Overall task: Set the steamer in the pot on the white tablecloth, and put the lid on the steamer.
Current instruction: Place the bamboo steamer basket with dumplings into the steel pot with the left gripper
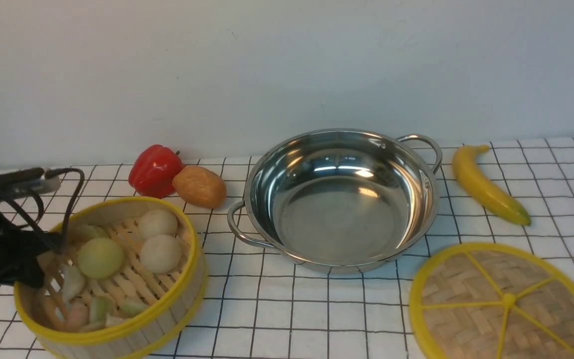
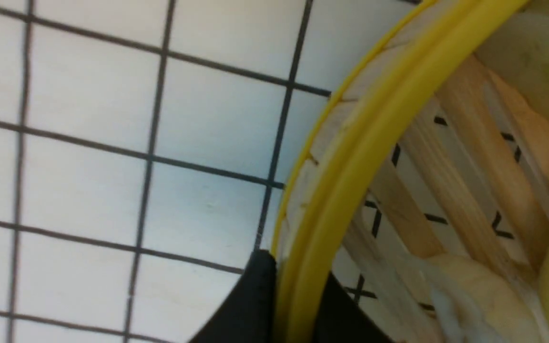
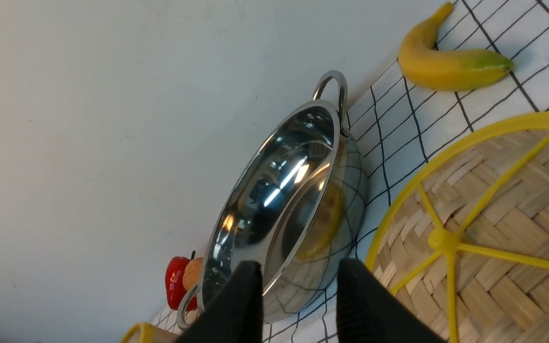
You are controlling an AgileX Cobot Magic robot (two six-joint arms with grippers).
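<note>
From the front we see nothing placed yet: the steamer sits on the white tablecloth with the left claw at its rim, and the empty pot lies to that claw's right, bare cloth between, its raised rim to clear. The left wrist view shows that claw pinching the yellow rim, one finger inside, one outside. In the right wrist view we find the right claw spread and empty, the lid flat just beside it.
</note>
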